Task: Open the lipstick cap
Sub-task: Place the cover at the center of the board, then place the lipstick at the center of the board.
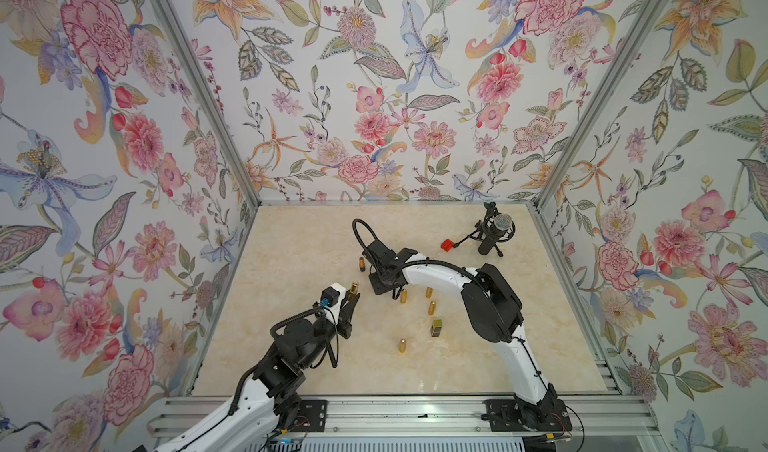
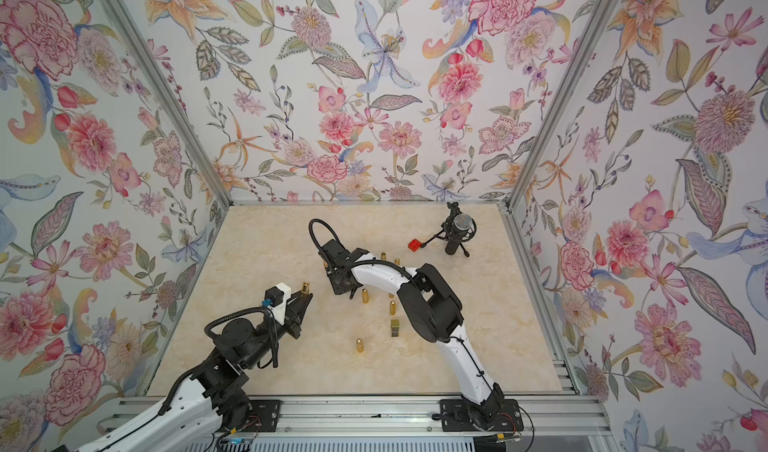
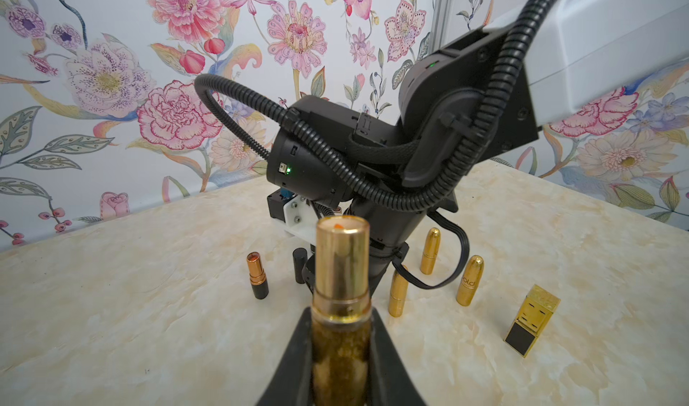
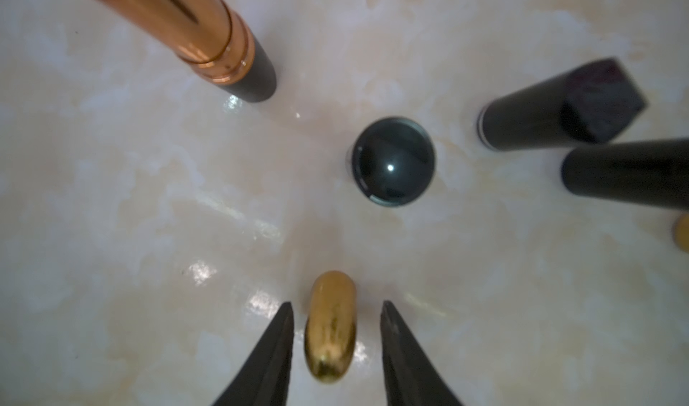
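Nearest, left gripper (image 1: 351,300): you find it at the lower left of the table (image 1: 291,358) in both top views. It is clenched on the gold lipstick (image 3: 342,266).
Gold lipstick: the tube stands out past the fingers. Its cap is off and a little orange shows at the open end.
Single bullet lipstick (image 1: 402,345): upright at the lower middle of the table, well apart from both arms.
Square gold lipstick (image 1: 436,328): upright, to the right of the single one and a little higher in the frame.
Other bullet lipsticks (image 1: 432,308): upright, just above the square one, beside the right arm.
Right gripper (image 4: 336,303): at the middle of the table, pointing down. Its jaws are released, one on each side of the gold cap (image 4: 330,333).
Gold cap: it stands on the table between those jaws, with a gap on both sides.
Black cap (image 4: 393,161): upright, near the gold cap but apart from it.
Copper lipstick (image 1: 362,264): open, on a black base, just left of the right wrist.
Microphone (image 1: 496,232): at the upper right of the table, with a red block (image 1: 448,245) by its stand.
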`<action>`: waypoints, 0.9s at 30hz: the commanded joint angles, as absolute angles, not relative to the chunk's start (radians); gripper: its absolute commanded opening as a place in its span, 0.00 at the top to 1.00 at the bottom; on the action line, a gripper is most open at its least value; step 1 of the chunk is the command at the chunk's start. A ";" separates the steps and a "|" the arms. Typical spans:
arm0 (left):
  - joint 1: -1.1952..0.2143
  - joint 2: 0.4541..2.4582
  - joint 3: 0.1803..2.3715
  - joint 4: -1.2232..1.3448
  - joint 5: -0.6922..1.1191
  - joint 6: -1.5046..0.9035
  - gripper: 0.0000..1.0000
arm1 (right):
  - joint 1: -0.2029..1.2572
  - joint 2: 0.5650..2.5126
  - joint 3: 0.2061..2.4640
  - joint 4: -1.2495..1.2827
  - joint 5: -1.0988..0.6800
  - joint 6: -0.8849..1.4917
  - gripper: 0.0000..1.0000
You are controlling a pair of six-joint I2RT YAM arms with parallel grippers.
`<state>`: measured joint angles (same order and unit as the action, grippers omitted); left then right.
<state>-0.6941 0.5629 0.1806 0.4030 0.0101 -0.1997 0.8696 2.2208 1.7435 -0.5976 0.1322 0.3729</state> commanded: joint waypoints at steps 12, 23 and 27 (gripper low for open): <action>-0.693 0.705 0.208 0.508 -0.105 -0.282 0.93 | 0.884 1.646 1.468 -0.520 -0.183 0.422 0.53; -0.693 0.777 0.265 0.555 -0.015 -0.257 0.93 | 0.959 1.640 1.486 -0.404 -0.279 0.519 0.48; -0.692 0.768 0.270 0.549 0.011 -0.249 0.93 | 0.965 1.671 1.516 -0.403 -0.239 0.517 0.49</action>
